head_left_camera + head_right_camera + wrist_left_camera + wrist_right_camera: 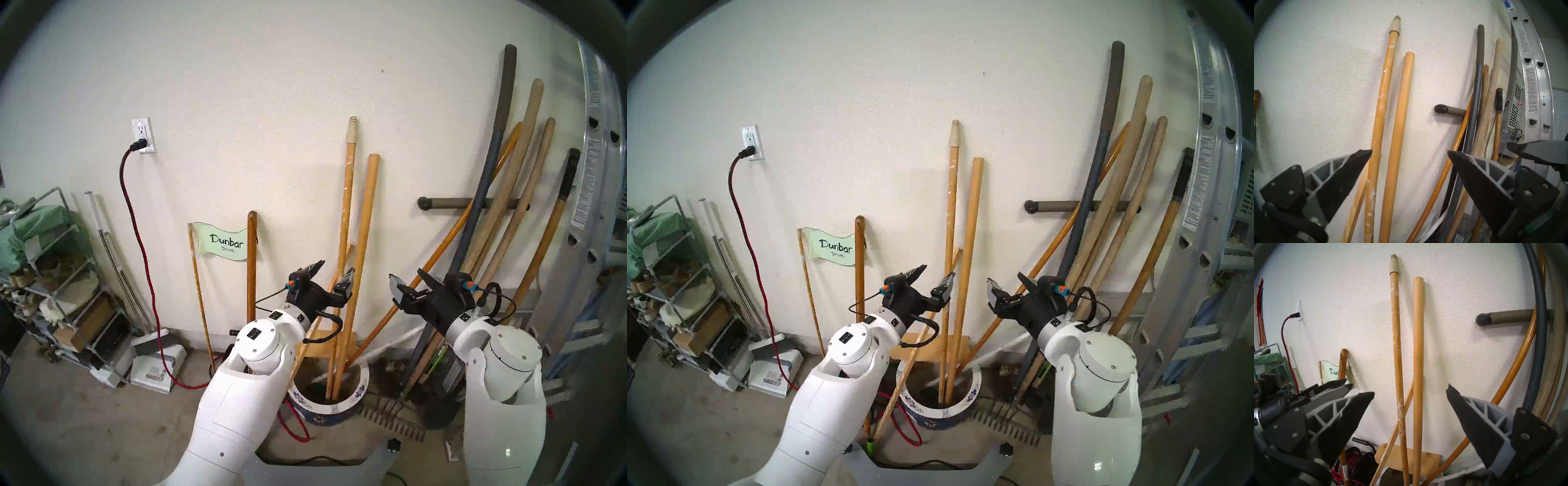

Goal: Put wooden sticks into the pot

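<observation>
Already two sticks, the speckled pole point(345, 217) and the dowel point(361, 237), stand in the pot point(359, 390), tops against the wall point(254, 85). Beside them the slat point(918, 339) leans. Both grippers, left point(334, 273) and right point(409, 283), hang spread apart, empty.

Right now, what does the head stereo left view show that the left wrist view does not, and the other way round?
Only the head view shows the pot with stick ends standing inside it, the Dunbar Drive sign, the wall outlet, the shelf rack and the rake head on the floor.

Only the wrist view shows, close up, the white paint specks along the speckled pole.

Both show that pole and the plain dowel leaning on the wall, the tool handles, the ladder, and the open, empty left hand.
</observation>
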Motion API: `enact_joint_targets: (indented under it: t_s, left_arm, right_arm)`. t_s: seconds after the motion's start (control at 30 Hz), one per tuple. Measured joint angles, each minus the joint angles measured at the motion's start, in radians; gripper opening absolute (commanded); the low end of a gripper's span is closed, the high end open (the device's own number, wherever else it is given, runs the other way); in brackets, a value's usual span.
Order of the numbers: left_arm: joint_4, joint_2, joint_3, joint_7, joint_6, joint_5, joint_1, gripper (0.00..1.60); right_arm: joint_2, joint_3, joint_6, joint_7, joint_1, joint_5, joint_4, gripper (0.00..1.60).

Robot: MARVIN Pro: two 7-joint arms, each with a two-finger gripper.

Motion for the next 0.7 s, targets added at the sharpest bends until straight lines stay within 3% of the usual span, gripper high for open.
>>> enact_joint_targets:
  t_s: [0.53,0.7]
  left_arm:
    - [-0.241,0.064,0.000,0.164,0.094,0.038,0.184,1.60]
    - [-0.278,0.071,-0.008,0.192,0.122,0.047,0.226,1.60]
  right_arm:
    - [0.000,0.000,0.000,0.000,0.000,0.000,0.000,1.60]
    - [0.000,0.000,0.000,0.000,0.000,0.000,0.000,1.60]
